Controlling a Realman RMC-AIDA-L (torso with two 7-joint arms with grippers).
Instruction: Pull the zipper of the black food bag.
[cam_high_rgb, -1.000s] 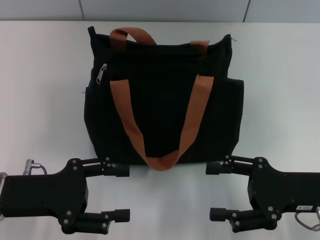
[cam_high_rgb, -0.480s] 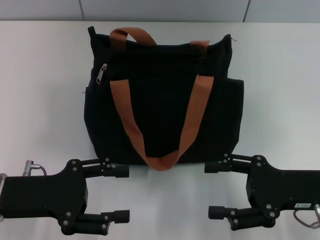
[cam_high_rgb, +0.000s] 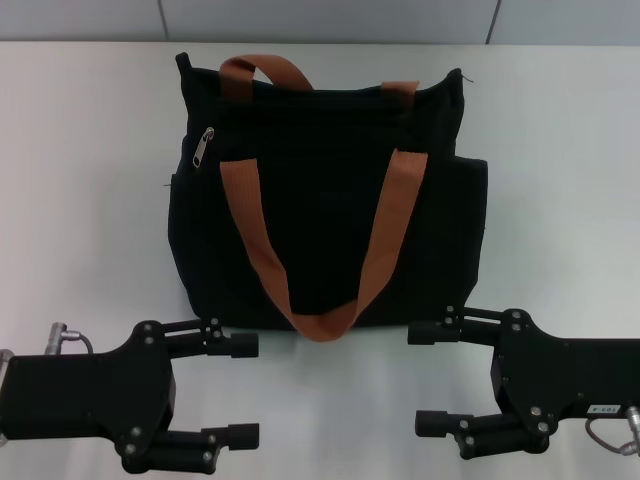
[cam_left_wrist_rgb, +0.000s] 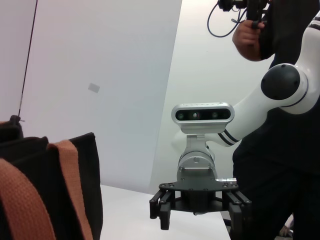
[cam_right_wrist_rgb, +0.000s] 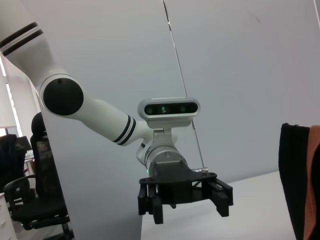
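1. Count: one bag (cam_high_rgb: 330, 215), one zipper (cam_high_rgb: 204, 146), two orange-brown straps, two grippers, one white table (cam_high_rgb: 80, 200).
2. Left gripper (cam_high_rgb: 235, 390): at the near edge of the table, left of centre, fingers spread and released, holding nothing. Its fingers point toward the right gripper. It is apart from the bag, its far finger just beside the bag's near left corner.
3. Zipper: the silver pull tab sits at the bag's far left corner, on the upper face. The tab's long axis runs from far to near, tilted slightly left at its near end. The black track runs from the tab rightward along the bag's far edge.
4. Bag: lies flat on the table at centre, mouth toward the far edge. One strap (cam_high_rgb: 325, 250) forms a U across the upper face, its loop reaching the bag's near edge. The second strap (cam_high_rgb: 262, 72) arches over the far edge.
5. Right gripper (cam_high_rgb: 435, 378): at the near edge, right of centre, fingers spread and released, empty, pointing toward the left gripper. Its far finger is near the bag's near right corner.
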